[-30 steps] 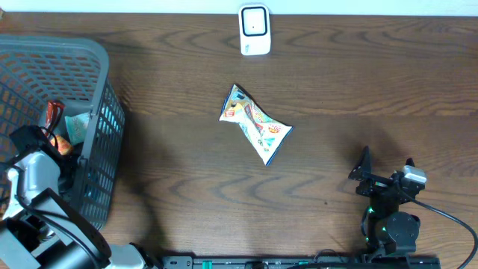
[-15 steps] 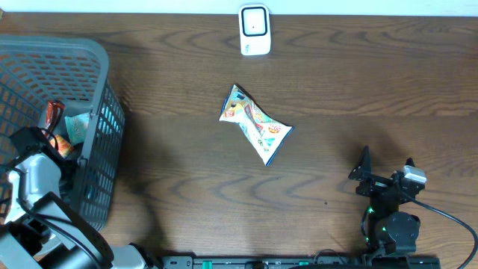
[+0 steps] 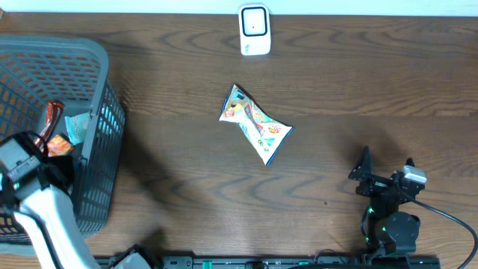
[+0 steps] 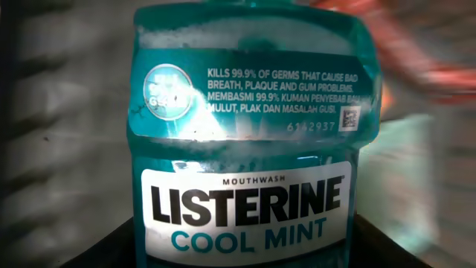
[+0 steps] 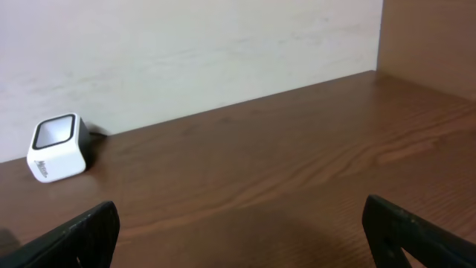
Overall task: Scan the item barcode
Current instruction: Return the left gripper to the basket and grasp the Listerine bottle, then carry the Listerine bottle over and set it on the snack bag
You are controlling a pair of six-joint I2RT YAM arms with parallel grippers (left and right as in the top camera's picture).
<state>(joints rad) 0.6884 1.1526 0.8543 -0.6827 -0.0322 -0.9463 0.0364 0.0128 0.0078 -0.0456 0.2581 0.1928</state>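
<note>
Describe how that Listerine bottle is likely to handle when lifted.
Likely stiff: the Listerine bottle looks like moulded plastic. Probably heavy for its size, since teal liquid seems to fill it. Its glossy, glare-streaked surface may be slippery.

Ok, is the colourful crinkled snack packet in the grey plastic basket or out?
Out: the packet lies on the brown wooden table, well clear of the basket's rim.

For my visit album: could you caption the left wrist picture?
Teal Listerine Cool Mint mouthwash bottle fills the view, label facing the camera, background blurred.
</note>
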